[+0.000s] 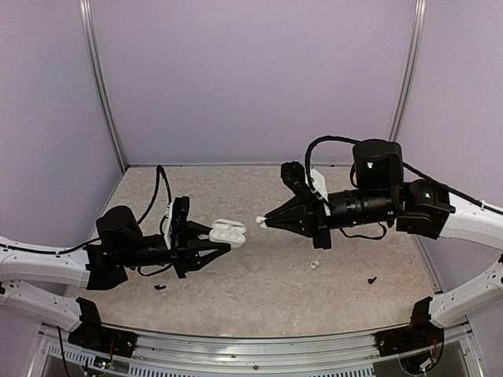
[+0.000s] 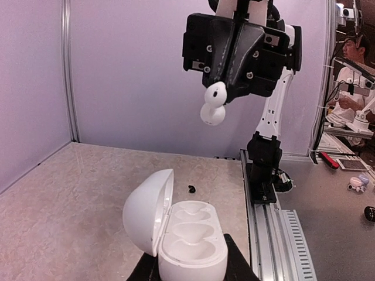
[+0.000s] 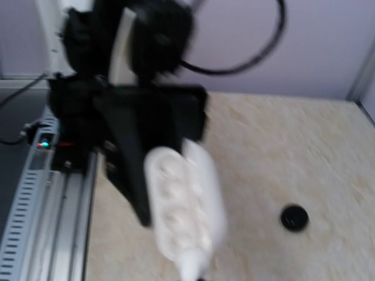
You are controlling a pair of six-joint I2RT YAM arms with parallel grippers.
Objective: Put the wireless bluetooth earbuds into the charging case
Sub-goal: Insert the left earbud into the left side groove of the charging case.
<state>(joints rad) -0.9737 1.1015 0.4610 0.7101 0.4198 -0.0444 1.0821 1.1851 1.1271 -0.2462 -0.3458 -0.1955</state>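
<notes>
Charging case [image 2: 193,252]: nearest the left wrist cam, clamped at its base by the left arm's fingers, held above table [image 1: 259,294].
Lid: swung up, standing on case's left side in that view; both wells bare, facing up.
Case axis: long axis runs away from left wrist cam, twd the right arm.
Left gripper [image 1: 218,238]: jaws spread only to case width, gripping its sides.
Right gripper [image 1: 267,221]: fingertips pinched together on one earbud [image 1: 260,221]; points left at case w/ a small gap, bud and case not touching.
Earbud axis: in left wrist view bud sticks out past fingertips, angled down-left, roughly in line w/ the fingers.
Second earbud [image 1: 314,265]: on table, near side of right gripper, well apart from case.
Black bits: one [image 1: 372,280] by right arm, one [image 1: 159,287] by left arm.
Black disc [image 3: 294,217]: on table, right wrist view, blurred.
</notes>
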